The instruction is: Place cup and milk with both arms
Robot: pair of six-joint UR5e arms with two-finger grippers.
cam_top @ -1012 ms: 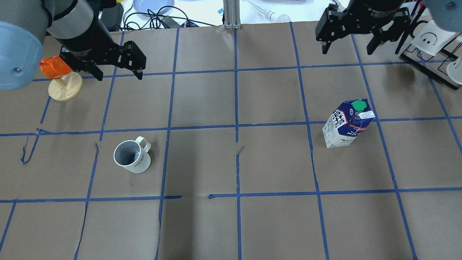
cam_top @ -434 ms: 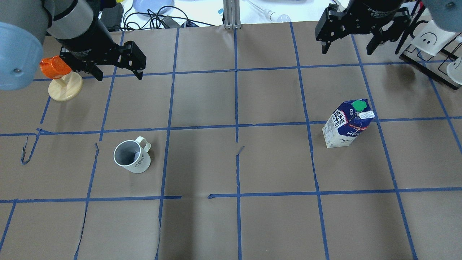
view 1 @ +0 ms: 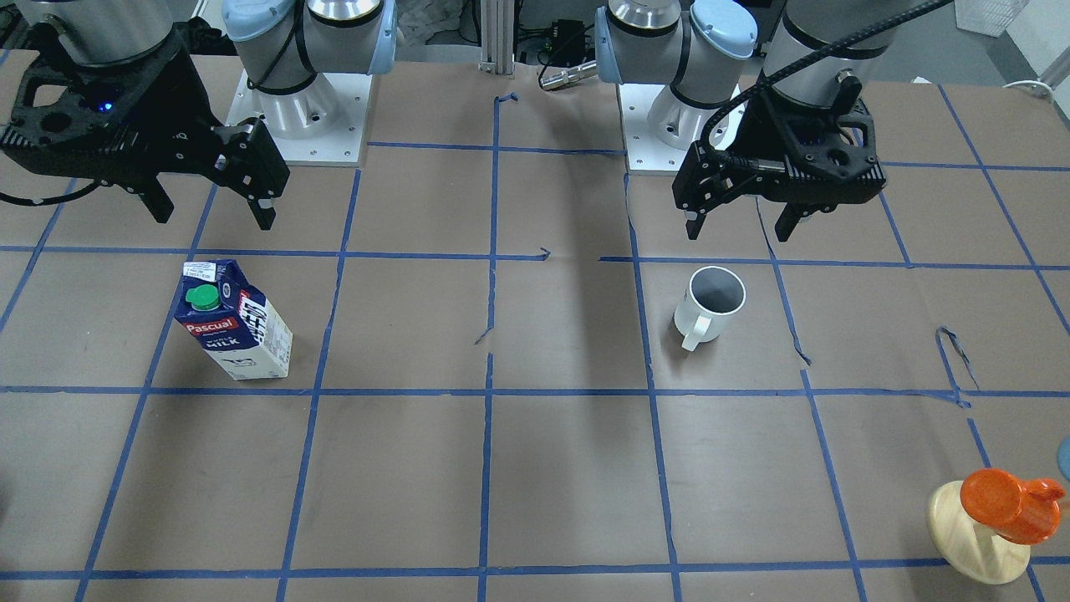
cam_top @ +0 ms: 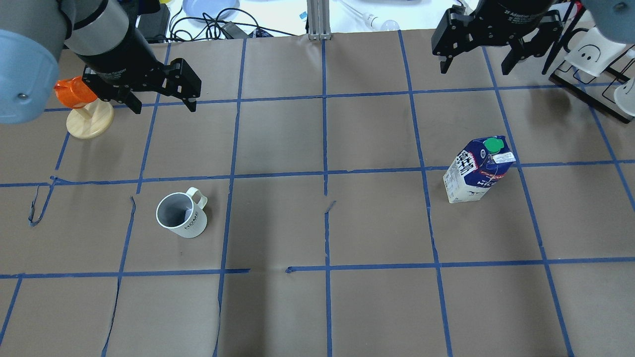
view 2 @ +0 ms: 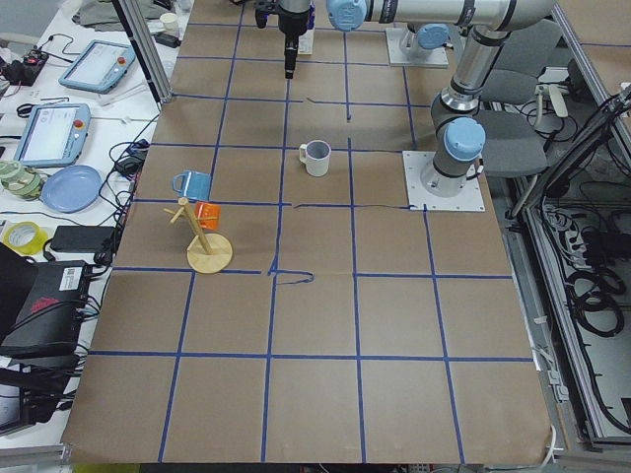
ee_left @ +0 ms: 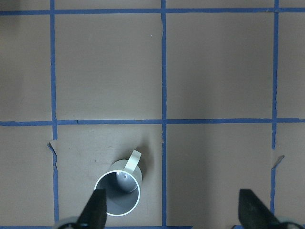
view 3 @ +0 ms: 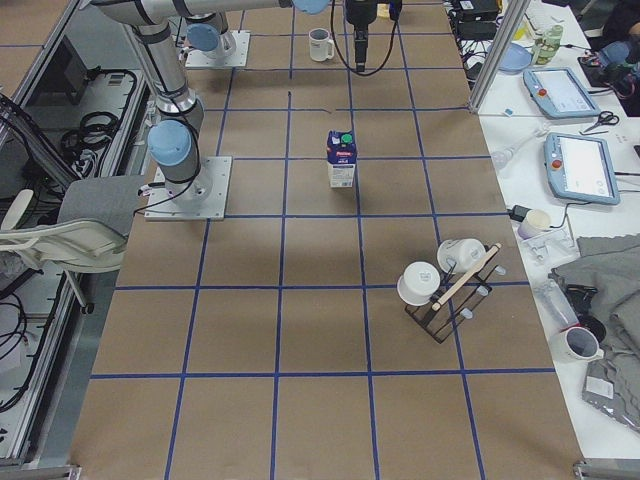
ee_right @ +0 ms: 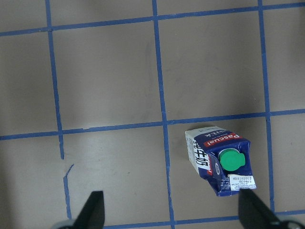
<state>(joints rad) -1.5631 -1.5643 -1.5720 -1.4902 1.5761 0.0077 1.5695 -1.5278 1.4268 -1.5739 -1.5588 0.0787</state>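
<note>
From across the bench (view 1: 568, 485), my left tool (view 1: 740, 227) hangs with its jaws spread wide and empty, above and just behind the cup (view 1: 710, 303) without touching it. The cup is a plain white mug, upright, grey inside, its loop handle turned away from my base. My right tool (view 1: 213, 216) is likewise spread and empty, raised behind the milk (view 1: 234, 330), an upright dark blue and white gable-top carton with a green round cap, a red "Pascual" label and "MILK" beneath. From over my shoulders, cup and milk stand well apart, the cup on my left half, the milk on my right, each among blue tape lines (cam_top: 278, 174); the mug's side reads "HOME", and an orange cup (cam_top: 69, 92) on a pale wooden stand (cam_top: 90, 121) sits beside my left tool. The right side view shows cup and carton upright on the bench. My left wrist camera looks straight down: the cup lies at the lower edge, next to one of the fingertips (ee_left: 97, 210). My right wrist camera shows the carton from above, cap uppermost, between the spread fingertips (ee_right: 93, 210), nearer the other one.
</note>
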